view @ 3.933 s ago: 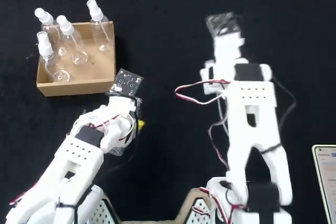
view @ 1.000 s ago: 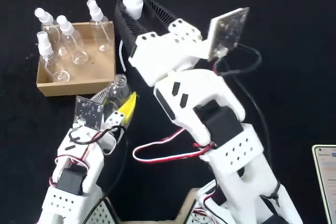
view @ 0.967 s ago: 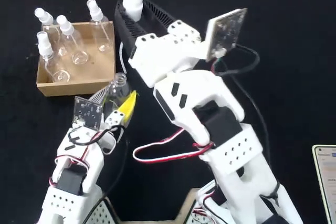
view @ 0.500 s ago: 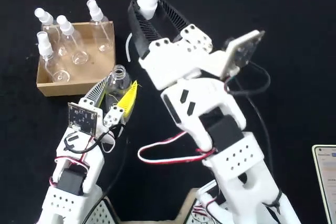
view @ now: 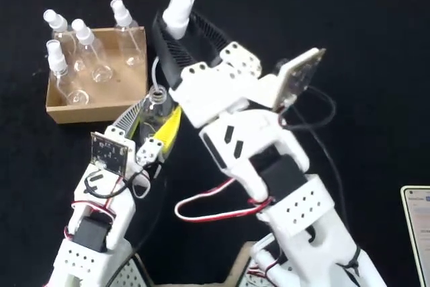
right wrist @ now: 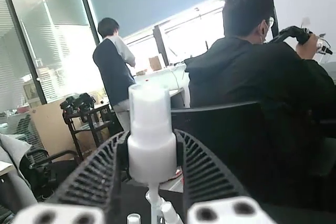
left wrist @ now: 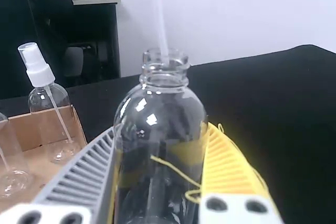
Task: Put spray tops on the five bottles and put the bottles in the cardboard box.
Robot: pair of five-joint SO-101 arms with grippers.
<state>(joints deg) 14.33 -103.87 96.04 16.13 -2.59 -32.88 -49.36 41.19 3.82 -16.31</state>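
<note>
– Four clear plastic bottles (view: 91, 48) with white spray caps already stand in the brown cardboard box (view: 101, 110)?
– Yes. The fifth clear bottle (view: 156, 104), uncapped, is held in the air, neck up, near the box's near corner. The left gripper (view: 153, 117) pinches it between its grey and yellow fingers.
– Right gripper (view: 178, 19)?
– Its black fingers are clamped on a white spray top (view: 177, 6), held above the open neck. The thin dip tube (view: 156, 72) hangs down to the bottle mouth. Can't tell if the tip is inside.
– Surface?
– Black cloth table (view: 376, 65).
</note>
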